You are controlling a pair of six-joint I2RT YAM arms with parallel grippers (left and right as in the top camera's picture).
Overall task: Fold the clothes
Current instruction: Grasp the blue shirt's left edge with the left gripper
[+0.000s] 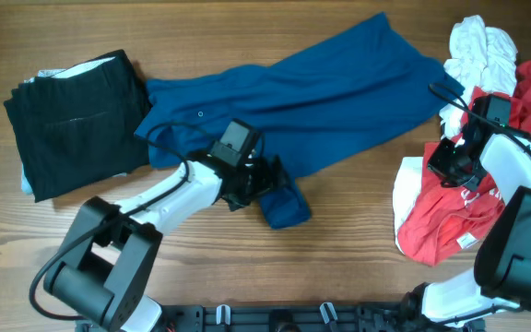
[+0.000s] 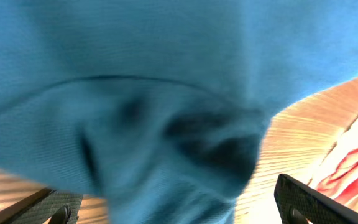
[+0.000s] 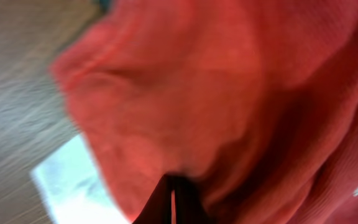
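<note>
My left hand (image 1: 264, 184) is spread around the bunched blue shirt (image 1: 339, 83); closing now could grab 2 layers and drag everything crooked.

A big wooden table (image 1: 201, 28) lies under both grippers. Its wood is warm brown, with darker stripes running from side to side. Just to the right of the left gripper (image 1: 267, 184), seen from close up, the boards look orange with thin lines. To the left of the right gripper (image 1: 450, 168) the wood looks grey-brown and blurry. Behind both grippers, a black bar (image 1: 275, 318) runs along the table's near edge. The light is soft, and the shadows are faint.
</note>
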